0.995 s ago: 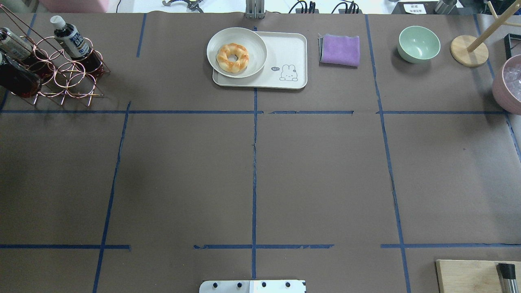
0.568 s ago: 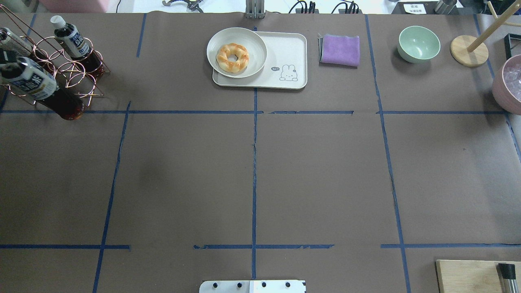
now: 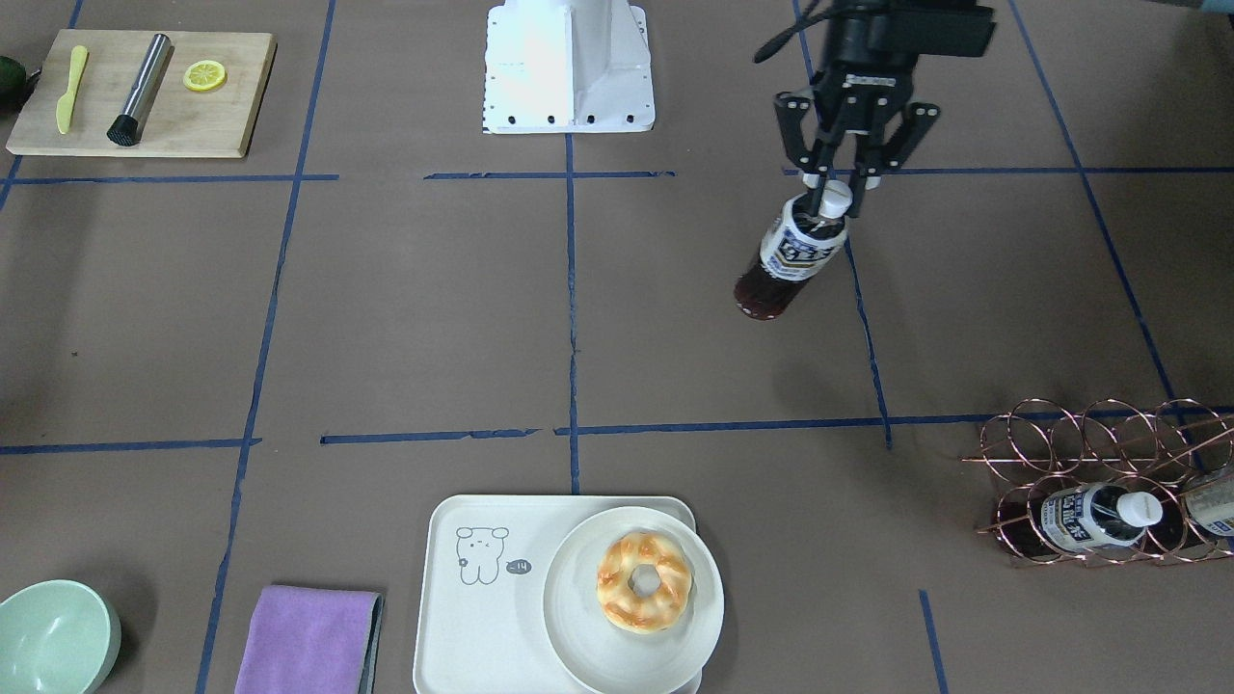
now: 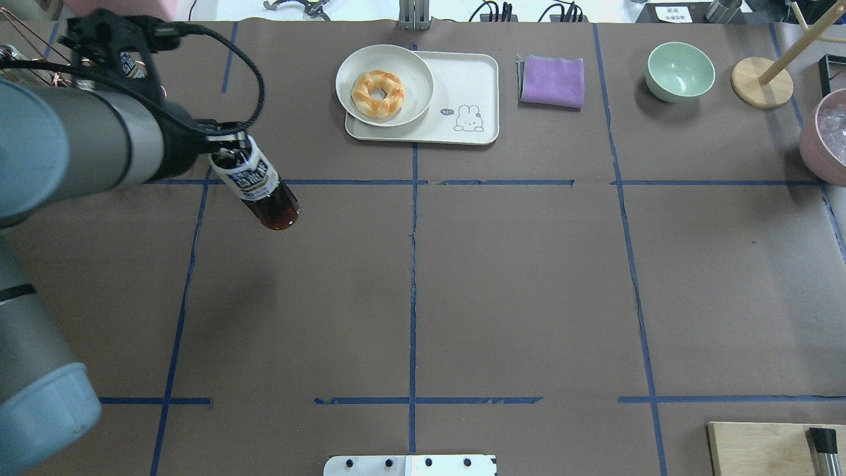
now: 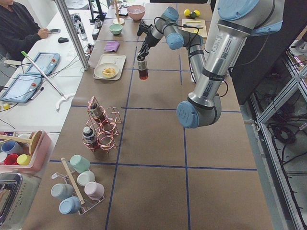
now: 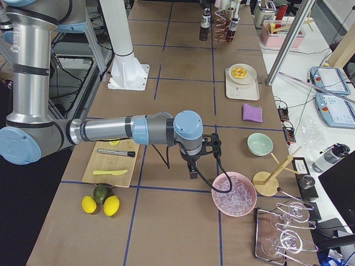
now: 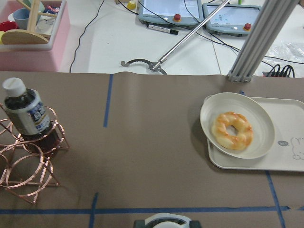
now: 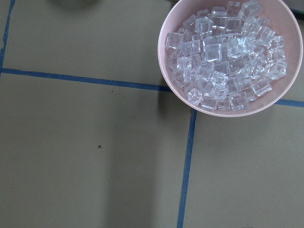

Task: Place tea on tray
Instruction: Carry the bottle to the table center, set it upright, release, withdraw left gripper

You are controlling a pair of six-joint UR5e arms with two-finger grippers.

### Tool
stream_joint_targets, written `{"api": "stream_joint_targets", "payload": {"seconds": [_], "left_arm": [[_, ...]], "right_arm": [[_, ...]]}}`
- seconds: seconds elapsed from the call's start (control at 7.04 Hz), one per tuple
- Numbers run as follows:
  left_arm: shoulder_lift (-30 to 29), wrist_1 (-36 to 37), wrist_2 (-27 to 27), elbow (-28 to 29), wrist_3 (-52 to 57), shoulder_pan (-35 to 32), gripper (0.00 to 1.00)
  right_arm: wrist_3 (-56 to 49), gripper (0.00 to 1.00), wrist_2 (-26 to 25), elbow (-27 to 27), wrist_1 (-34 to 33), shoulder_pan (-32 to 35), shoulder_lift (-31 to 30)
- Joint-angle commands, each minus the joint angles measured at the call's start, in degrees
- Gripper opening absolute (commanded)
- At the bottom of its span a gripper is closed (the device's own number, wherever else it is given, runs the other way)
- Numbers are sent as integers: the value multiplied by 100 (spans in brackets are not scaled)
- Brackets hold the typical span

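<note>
Your left gripper (image 3: 837,190) is clamped on the cap of the tea (image 3: 791,255), which hangs above the table, well short of the tray (image 3: 463,627) at the far side. Carry it smoothly so it doesn't swing, and aim for the tray's bare bear-marked half, clear of the plate (image 3: 571,617). The right gripper (image 6: 192,174) is open.

Bare desk (image 4: 330,158) stretching between hanging tea (image 4: 261,188) and far tray (image 4: 472,76). Round plate (image 4: 416,66) with doughnut (image 4: 377,94) taking up tray's left half; right half lying bare.
</note>
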Motion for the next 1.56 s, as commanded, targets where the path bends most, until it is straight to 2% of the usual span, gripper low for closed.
{"api": "stream_joint_targets", "payload": {"seconds": [0.0, 0.14, 0.43, 0.99, 1.14, 1.28, 1.42], "left_arm": [[-1037, 181, 838, 929, -662, 880, 0], [-1408, 129, 1068, 1431, -917, 1084, 0], [-1963, 93, 1132, 2197, -1060, 1086, 0], [-2062, -178, 1228, 2621, -1087, 1209, 1], [-2053, -188, 1238, 2622, -1113, 1218, 21], [-2027, -197, 1238, 2614, -1113, 1218, 75], [-2027, -197, 1325, 2613, -1113, 1253, 94]], "right_arm": [[2, 100, 0, 6, 2, -1, -9], [11, 100, 9, 6, -7, 8, -9], [11, 100, 9, -3, -7, 8, -18], [11, 100, 9, 6, -7, 8, -18], [2, 100, 18, 6, -7, 8, -18], [2, 100, 9, 6, -7, -1, -18], [2, 100, 9, 6, -7, -1, -18]]}}
